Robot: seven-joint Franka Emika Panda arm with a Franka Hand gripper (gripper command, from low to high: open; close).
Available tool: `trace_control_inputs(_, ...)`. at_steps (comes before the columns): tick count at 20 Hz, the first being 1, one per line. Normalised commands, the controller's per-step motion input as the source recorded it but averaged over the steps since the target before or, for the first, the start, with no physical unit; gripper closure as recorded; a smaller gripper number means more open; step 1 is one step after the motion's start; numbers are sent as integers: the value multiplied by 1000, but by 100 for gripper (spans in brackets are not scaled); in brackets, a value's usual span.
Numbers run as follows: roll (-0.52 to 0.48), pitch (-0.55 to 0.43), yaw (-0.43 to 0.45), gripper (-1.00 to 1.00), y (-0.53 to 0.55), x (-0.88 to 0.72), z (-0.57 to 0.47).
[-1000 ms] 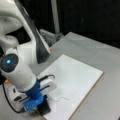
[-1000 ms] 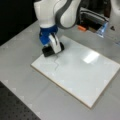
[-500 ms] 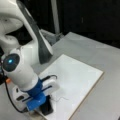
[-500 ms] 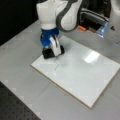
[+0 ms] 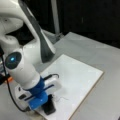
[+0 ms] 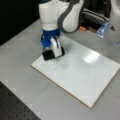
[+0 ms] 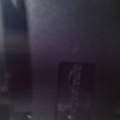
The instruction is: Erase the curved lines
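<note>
Claw moving slowly over the board corner, black eraser block under it

The claw (image 5: 48, 106) (image 6: 51, 53) is down at the near corner of the board (image 5: 82, 77) (image 6: 82, 72), with a black block – looks like an eraser (image 5: 49, 108) (image 6: 48, 55) – at its tip, moving slowly over the white surface. The jaws are clamped on it. The curve line (image 5: 61, 98) (image 6: 57, 66) is a faint thin squiggle just beside the eraser, further in on the board – not under it. The wrist view is dark and murky, nothing readable. A glare spot (image 6: 91, 57) sits well away, on the far side of the squiggle from the claw.
</note>
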Motion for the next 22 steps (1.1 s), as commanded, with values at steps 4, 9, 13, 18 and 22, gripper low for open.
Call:
trace_control_inputs(4,57,-100,-41,100,234,1,-367)
trace_control_inputs(9,82,-89,-80,100,227,62,-388)
trace_control_inputs(13,97,-66,-89,100,167,110,-408)
trace_control_inputs(18,108,-54,-89,100,117,175,-438)
trace_control_inputs(22,127,-33,-92,100,152,243,-464)
